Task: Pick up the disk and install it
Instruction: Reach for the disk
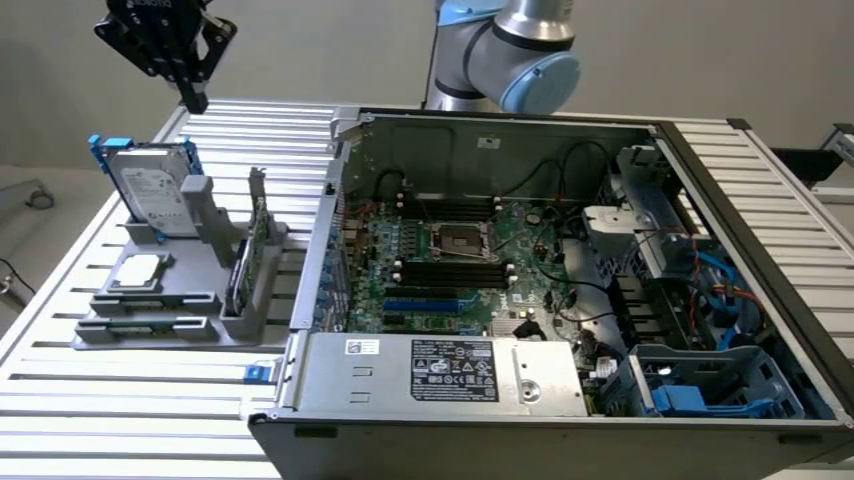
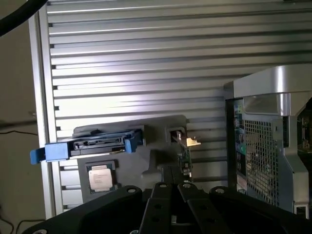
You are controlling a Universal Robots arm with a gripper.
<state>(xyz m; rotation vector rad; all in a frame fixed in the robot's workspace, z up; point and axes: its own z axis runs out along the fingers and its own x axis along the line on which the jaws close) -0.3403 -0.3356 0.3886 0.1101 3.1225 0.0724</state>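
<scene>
So the hand (image 1: 191, 90) hangs in the air over the bench (image 1: 80, 400), and it's closed. The disk (image 1: 150, 190) stands upright in the grey holder (image 1: 147, 330), below the hand and not touching it, beside the open computer case (image 1: 534, 455).
</scene>
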